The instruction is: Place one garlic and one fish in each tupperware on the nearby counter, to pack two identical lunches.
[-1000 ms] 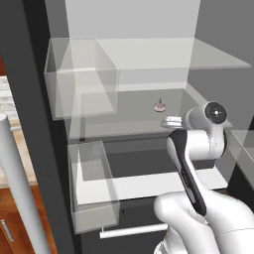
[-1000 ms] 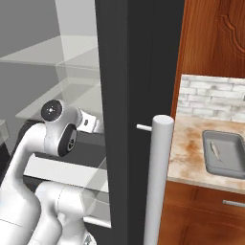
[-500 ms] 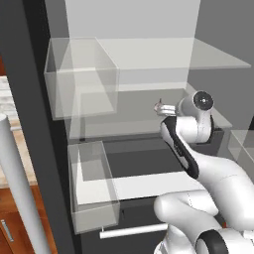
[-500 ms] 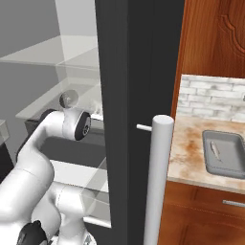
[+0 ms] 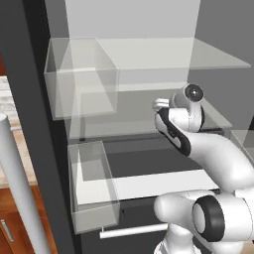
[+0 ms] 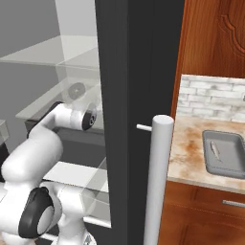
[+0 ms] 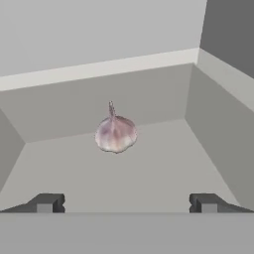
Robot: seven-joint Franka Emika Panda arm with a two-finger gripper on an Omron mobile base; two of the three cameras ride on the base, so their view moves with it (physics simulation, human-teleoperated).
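A small pale pinkish-white garlic bulb (image 7: pixel 115 133) with a short pointed stem tip is seen in the hand view, resting upright on a grey glassy shelf (image 7: pixel 124 168), well ahead of the two-finger gripper (image 7: pixel 126 203) and slightly left of its midline. The dark fingertips (image 7: pixel 47 202) are spread to their widest, and nothing is held between them. Open shelf floor is left on every side of the bulb; the space is bounded by a pale back wall and by a side wall that angles in on the right. In the left base view the white arm (image 5: pixel 208 154) is reached into the shelf level beside a clear see-through bin (image 5: pixel 82 77), and the hand end is plainly visible at the arm's tip. In the right base view a dark vertical door edge (image 6: pixel 134 95) cuts off most of the interior. A larger dark grey rectangular tray (image 6: pixel 225 153) lies on the beige stone-look counter (image 6: pixel 186 153), cropped at the frame's right edge, with a slim pale fish (image 6: pixel 216 150) inside it, hard to make out.
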